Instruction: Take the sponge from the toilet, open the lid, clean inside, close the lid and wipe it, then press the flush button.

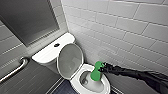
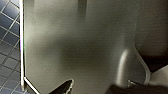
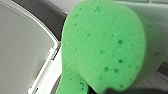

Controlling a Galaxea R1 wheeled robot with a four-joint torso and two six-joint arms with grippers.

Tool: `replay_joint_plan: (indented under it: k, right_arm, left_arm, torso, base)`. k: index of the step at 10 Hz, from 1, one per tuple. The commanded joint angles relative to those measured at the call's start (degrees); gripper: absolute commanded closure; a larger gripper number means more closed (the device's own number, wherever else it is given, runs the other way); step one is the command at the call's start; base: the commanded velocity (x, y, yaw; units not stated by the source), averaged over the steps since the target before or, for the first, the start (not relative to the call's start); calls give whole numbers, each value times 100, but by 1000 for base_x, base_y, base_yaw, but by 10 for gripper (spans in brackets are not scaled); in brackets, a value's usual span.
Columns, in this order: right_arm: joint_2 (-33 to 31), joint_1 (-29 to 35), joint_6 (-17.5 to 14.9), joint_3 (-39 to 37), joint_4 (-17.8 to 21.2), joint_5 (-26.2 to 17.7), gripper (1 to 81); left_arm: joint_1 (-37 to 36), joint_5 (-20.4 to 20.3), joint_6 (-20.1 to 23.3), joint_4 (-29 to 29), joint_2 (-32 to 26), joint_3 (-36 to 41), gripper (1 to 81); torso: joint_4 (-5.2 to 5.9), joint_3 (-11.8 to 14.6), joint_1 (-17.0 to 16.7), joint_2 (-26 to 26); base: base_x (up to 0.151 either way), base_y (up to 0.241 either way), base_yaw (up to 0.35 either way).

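Observation:
The white toilet stands in a tiled corner with its lid raised against the tank, grey inner face showing. On the tank top sits the round dark flush button. My right arm reaches in from the right, and my right gripper is shut on the green sponge, which hangs down into the bowl's right side. In the right wrist view the sponge looms large, with the lid behind it. My left gripper is open, its fingertips before a plain grey surface, holding nothing.
White wall tiles close in behind and to the right of the toilet. A metal grab bar runs along the left wall under a dark panel. Dark blue floor tiles lie left of the bowl and appear again in the left wrist view.

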Motion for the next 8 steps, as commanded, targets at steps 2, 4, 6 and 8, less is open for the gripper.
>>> replay_joint_plan:
  k: [2, 4, 6, 8]
  right_arm:
    - [213, 544, 373, 19, 33, 259, 811]
    - [398, 535, 672, -351, 42, 462, 811]
    - [450, 658, 866, -562, 139, 664, 811]
    - [521, 588, 1076, -738, 130, 805, 811]
  left_arm:
    - [74, 491, 42, -18, -77, 19, 10]
    - [74, 483, 51, -18, -77, 19, 10]
    - [74, 483, 51, -35, -77, 19, 10]
    - [75, 491, 51, -44, -68, 19, 10]
  torso:
    - [0, 0, 7, -7]
    - [0, 0, 5, -9]
    - [0, 0, 5, -9]
    - [0, 0, 5, -9]
  base:
    - [0, 0, 0]
    - [0, 0, 0]
    - [0, 0, 0]
    - [0, 0, 0]
